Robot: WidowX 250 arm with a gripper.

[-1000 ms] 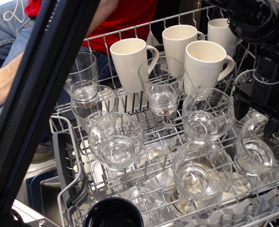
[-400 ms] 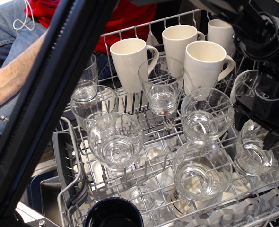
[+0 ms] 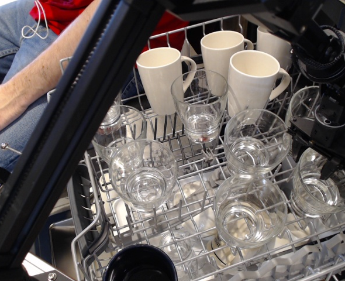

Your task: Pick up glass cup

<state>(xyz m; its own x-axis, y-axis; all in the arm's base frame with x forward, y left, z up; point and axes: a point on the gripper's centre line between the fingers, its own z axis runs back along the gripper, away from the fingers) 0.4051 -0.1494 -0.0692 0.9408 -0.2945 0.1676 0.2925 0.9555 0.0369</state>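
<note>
Several clear glass cups stand open side up in a wire dishwasher rack (image 3: 88,175). One is at the far right (image 3: 317,192); others are at the middle right (image 3: 257,140), the front (image 3: 249,212), the centre (image 3: 200,105) and the left (image 3: 143,172). My black gripper (image 3: 313,157) hangs at the right edge, just above the far-right glass cup. Its fingers (image 3: 328,170) stand apart over that cup's rim and hold nothing.
Several white mugs (image 3: 254,76) stand at the back of the rack. A dark blue cup (image 3: 140,264) is at the front edge. A black arm link (image 3: 73,129) crosses the left foreground and hides part of the rack. A person's arm (image 3: 9,99) is at the left.
My gripper has dropped and shifted slightly right, closer to the far-right glass cup. The black link in the foreground has swung right and now hides the back-left glass.
</note>
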